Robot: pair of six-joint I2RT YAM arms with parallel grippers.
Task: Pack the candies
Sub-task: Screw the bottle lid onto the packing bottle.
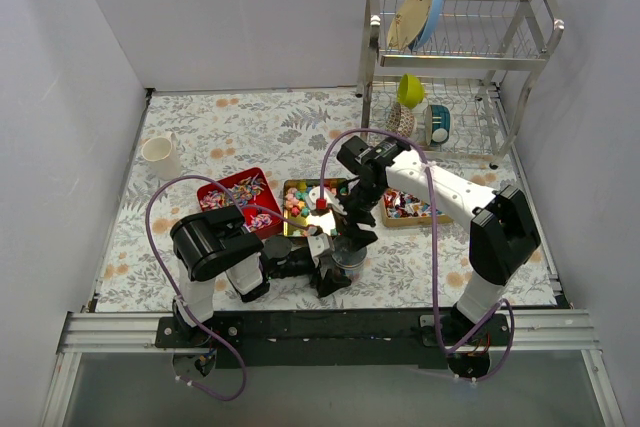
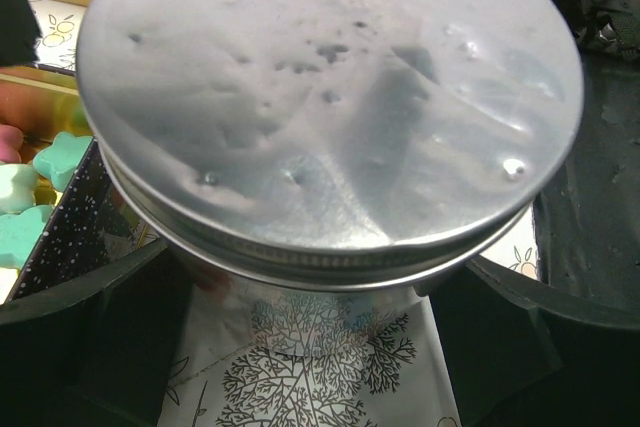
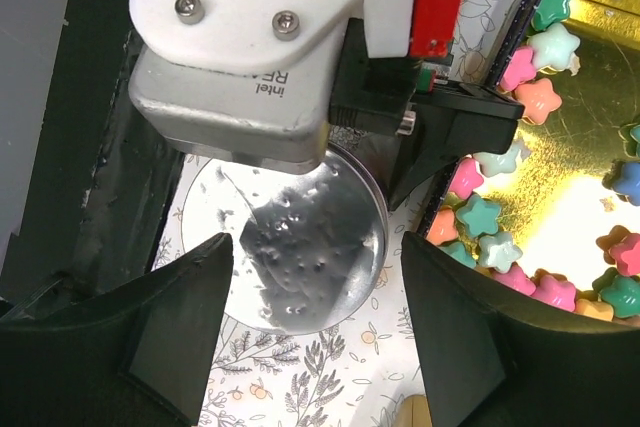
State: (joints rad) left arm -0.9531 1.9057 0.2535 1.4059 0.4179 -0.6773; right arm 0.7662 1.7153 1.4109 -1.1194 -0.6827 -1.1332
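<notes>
Lid-removal step: I am grasping the jar in the left end effector, the released right end effector hovering, needing to clench the lid.

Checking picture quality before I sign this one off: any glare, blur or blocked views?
Top external: even light, soft shadows, sharp; a bright glint in the gold tin. Left wrist: the silver lid fills the frame, mirror-like and slightly soft; candies at the left edge blurred. Right wrist: the tin's floor blows out yellow; the other arm's camera housing blocks the top.
</notes>
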